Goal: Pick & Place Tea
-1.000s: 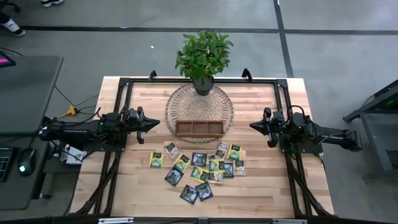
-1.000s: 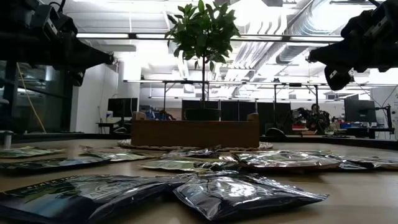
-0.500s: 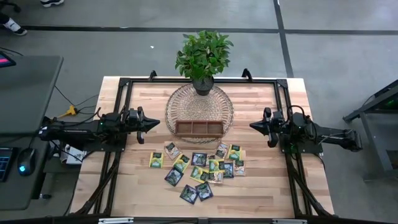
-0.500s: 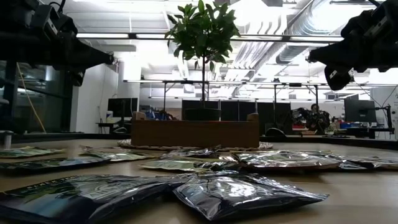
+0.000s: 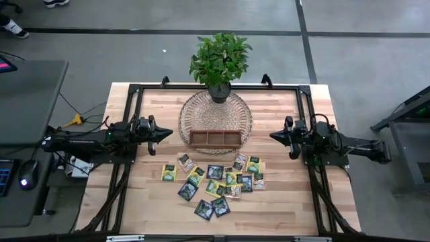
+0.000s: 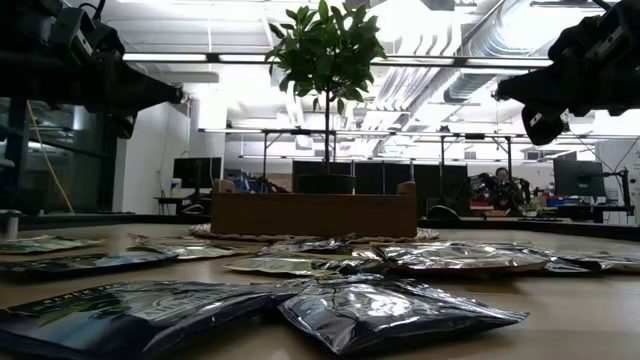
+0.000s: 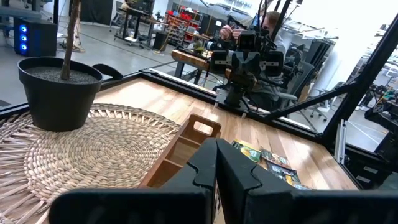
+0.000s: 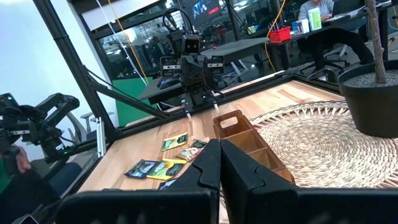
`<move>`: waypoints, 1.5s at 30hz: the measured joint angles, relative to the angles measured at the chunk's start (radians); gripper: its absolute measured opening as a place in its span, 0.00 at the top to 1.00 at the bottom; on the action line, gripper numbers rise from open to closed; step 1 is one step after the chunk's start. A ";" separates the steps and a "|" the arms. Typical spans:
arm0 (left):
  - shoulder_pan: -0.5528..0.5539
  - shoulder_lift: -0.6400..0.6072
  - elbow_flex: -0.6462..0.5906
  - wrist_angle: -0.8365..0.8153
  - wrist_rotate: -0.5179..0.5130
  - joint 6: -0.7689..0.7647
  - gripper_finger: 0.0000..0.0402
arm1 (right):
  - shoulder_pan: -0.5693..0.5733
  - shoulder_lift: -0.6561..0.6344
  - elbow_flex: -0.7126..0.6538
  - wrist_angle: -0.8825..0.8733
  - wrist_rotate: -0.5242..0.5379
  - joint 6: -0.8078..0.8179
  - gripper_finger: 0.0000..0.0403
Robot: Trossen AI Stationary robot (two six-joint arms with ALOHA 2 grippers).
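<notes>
Sachets (image 5: 215, 181) lie near tray (image 5: 215, 139); left gripper (image 5: 166, 132), right gripper (image 5: 274, 136) clenched, empty.

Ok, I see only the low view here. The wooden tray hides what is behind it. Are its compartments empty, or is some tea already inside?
Observer: From above, all three compartments of the wooden tray look empty. The tea sachets all lie on the table in front of it.
Operator: And what is the tray standing on?
Observer: On a round woven mat, at its front edge. A potted plant stands at the back of the mat.
Operator: Are the jaws open?
Observer: Both wrist views show them shut. The left gripper and right gripper hang at either side of the tray, holding nothing.
</notes>
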 joint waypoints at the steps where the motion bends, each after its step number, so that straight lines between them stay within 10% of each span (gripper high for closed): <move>1: 0.000 0.000 0.000 0.000 0.000 0.000 0.99 | 0.000 0.000 0.000 0.000 0.000 0.000 1.00; 16: 0.000 0.000 0.000 0.004 -0.009 -0.021 0.99 | 0.000 0.000 0.000 0.000 0.000 0.000 1.00; 33: 0.000 0.000 0.000 0.012 0.282 -0.072 0.99 | 0.000 0.000 0.000 0.000 0.000 0.000 1.00; 45: 0.000 0.109 0.302 -0.510 0.117 -0.067 0.99 | 0.000 0.000 0.000 0.001 0.000 0.000 1.00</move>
